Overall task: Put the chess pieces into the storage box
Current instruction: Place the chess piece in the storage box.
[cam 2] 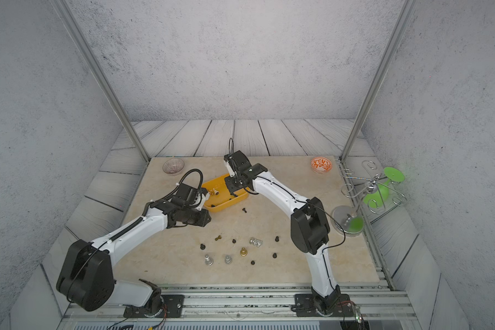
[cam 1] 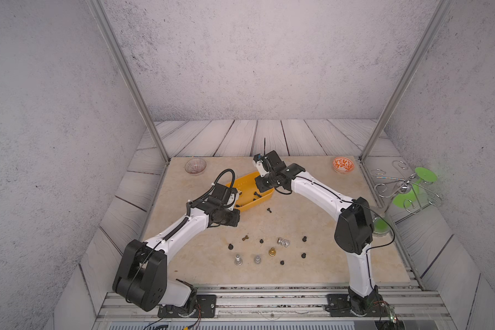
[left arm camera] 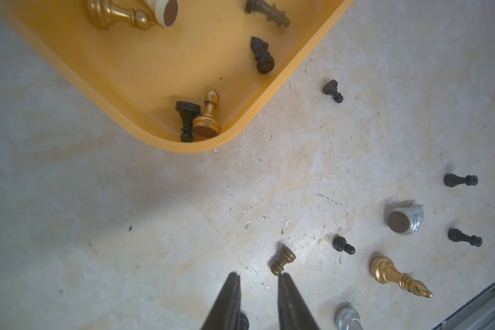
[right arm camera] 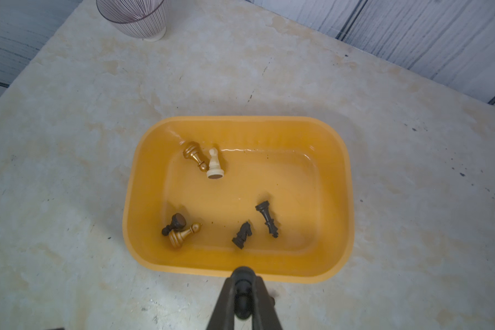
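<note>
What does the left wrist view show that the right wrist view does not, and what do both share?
Only the left wrist view: the left hand, open and empty, near a gold pawn, a tall gold piece and a silver piece on its side, all loose on the table. Only the right wrist view: the right hand shut on a black pawn, the whole box and a ribbed bowl. Both: the box with a black knight lying in it.

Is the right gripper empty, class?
No, the right gripper is shut on a small black chess piece near the storage box.
</note>
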